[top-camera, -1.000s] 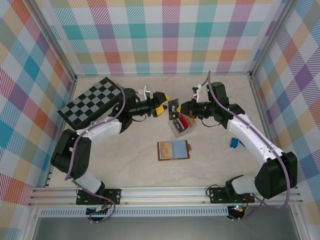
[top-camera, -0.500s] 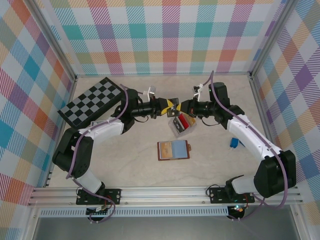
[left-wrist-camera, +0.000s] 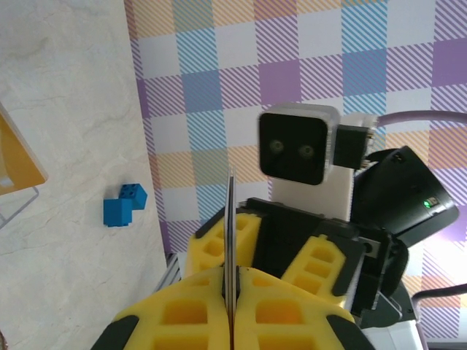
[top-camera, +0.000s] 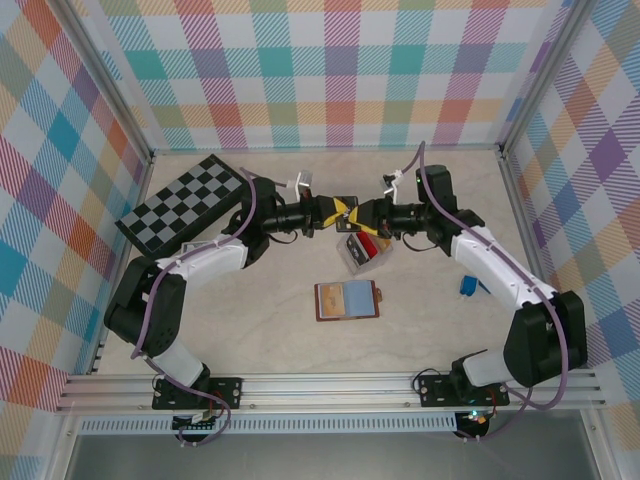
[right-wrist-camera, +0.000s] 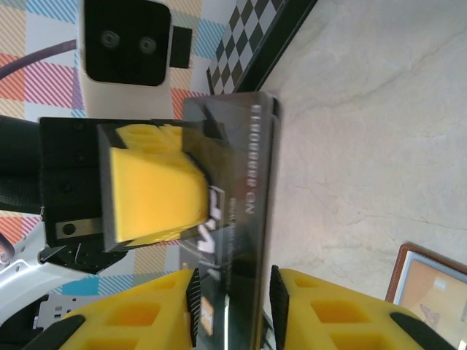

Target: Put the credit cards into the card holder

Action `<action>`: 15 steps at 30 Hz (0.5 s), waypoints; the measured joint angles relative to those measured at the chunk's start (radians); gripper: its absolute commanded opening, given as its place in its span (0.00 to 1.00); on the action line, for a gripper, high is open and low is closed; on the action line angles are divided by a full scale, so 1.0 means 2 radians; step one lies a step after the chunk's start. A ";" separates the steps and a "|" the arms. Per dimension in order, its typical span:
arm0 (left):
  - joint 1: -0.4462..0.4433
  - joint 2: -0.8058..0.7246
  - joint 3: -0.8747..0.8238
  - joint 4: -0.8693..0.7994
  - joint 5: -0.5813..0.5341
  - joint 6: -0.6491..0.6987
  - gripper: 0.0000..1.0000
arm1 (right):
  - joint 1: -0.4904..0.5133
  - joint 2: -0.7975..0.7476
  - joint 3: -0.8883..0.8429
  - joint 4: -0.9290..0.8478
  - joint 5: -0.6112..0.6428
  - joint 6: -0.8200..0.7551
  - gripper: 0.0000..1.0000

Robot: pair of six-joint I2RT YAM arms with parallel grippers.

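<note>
My left gripper [left-wrist-camera: 230,281] pinches a glossy black card [right-wrist-camera: 241,168] with embossed digits; from three o'clock my right gripper [right-wrist-camera: 233,295] straddles it, jaws parted

Bright, even light falls from above, and the desk [top-camera: 430,320] around the black card [right-wrist-camera: 248,160] carries only faint, soft-edged shadows. From the right wrist, the card's face shows a grey sheen, and its raised digits smear with blur at close range. From the left wrist, the corner below and right of the card washes out to pale pink.
</note>
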 measured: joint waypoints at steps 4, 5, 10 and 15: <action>0.000 0.007 0.000 0.009 -0.002 -0.015 0.13 | -0.001 0.005 0.001 0.005 -0.004 -0.001 0.20; -0.001 0.009 0.000 0.014 -0.002 -0.021 0.14 | -0.001 0.005 0.002 0.003 0.000 -0.002 0.20; -0.001 0.018 0.000 0.044 -0.002 -0.047 0.20 | -0.007 0.005 0.002 0.001 0.009 -0.002 0.21; -0.001 0.020 0.000 0.056 -0.002 -0.061 0.20 | -0.009 0.000 -0.002 0.002 0.018 0.002 0.24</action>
